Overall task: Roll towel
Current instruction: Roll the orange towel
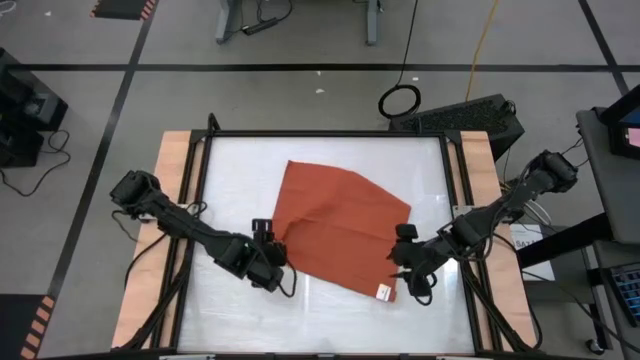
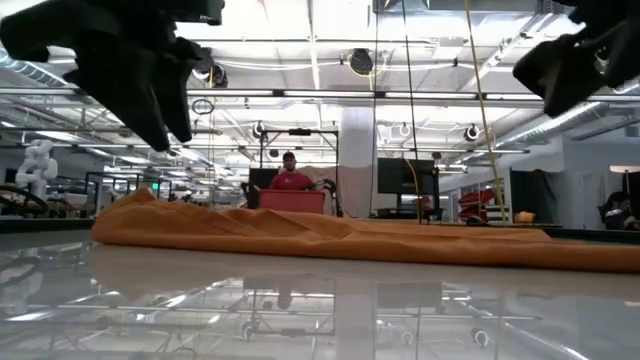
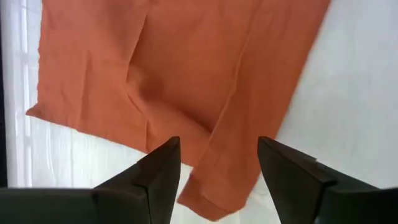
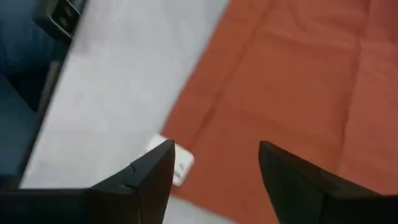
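Towel [image 1: 340, 226], rust-orange and unrolled, is lying flat and skewed across the middle of the white table [image 1: 230, 180], with soft creases running through it and a small white tag [image 1: 383, 292] showing at its near corner on the robot's right side. From the low view the cloth [image 2: 330, 238] is stretching as a low wrinkled band across the tabletop, and a person in red is sitting far back in the room. The left gripper [image 1: 264, 234] is hovering at the towel's left edge, its two fingers standing apart with nothing between them; its wrist camera is looking down past those fingers [image 3: 163, 177] onto a folded corner of the towel [image 3: 186, 81]. The right gripper [image 1: 401, 240] is hovering at the towel's right edge near the tagged corner, its fingers also spread apart and gripping nothing; its wrist view is showing the fingers [image 4: 155, 174] over the tag [image 4: 177, 163] and the cloth [image 4: 292, 81].
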Tool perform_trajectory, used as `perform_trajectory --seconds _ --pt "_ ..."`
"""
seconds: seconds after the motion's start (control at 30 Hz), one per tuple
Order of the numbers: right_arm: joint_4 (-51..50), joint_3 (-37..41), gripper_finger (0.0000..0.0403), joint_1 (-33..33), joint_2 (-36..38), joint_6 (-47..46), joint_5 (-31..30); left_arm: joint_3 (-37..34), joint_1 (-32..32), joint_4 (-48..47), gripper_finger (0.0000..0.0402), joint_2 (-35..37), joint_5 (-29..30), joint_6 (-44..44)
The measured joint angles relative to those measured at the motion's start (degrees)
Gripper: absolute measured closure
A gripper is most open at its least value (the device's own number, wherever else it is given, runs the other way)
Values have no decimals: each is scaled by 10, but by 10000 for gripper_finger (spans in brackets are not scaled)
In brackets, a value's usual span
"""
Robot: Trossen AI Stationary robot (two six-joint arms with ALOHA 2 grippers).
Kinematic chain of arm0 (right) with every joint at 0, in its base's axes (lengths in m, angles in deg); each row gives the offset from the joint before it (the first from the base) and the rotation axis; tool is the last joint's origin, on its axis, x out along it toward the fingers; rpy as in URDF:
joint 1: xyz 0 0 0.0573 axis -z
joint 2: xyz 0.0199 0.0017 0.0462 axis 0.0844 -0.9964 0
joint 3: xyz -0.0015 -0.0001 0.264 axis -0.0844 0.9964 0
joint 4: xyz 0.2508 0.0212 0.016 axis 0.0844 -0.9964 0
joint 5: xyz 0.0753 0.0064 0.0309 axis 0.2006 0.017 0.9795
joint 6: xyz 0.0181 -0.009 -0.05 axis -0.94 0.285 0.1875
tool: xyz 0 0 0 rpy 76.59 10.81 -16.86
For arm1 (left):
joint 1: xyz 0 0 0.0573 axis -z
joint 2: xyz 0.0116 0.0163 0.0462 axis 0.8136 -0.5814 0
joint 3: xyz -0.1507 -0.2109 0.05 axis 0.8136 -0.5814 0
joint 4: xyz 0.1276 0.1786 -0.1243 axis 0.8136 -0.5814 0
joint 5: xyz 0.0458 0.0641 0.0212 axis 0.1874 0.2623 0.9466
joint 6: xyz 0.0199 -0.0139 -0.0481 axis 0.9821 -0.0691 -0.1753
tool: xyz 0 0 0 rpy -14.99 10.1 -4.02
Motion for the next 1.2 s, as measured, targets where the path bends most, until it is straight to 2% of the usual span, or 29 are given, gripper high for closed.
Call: perform_trajectory --seconds 0.13,0.37,0.5,0.7,0.83,1.0,1.2 --pt "47 0 197 0 -33 1 0 -1 -23 -3 182 -16 -3 5" --pt "70 0 220 0 -135 -4 6 -1 -68 -14 182 -43 -46 79" --pt "104 0 230 0 -175 -5 23 -1 -101 -5 182 -45 -146 116" --pt "121 0 243 0 -196 -5 24 -1 -135 22 189 -53 -231 173" --pt "121 0 248 0 -197 -5 23 -1 -148 18 218 -73 -269 201" --pt "119 0 254 -1 -197 -3 23 -1 -158 11 268 -100 -275 225" --pt "118 0 255 -6 -197 -1 22 2 -154 -7 332 -96 -275 223"
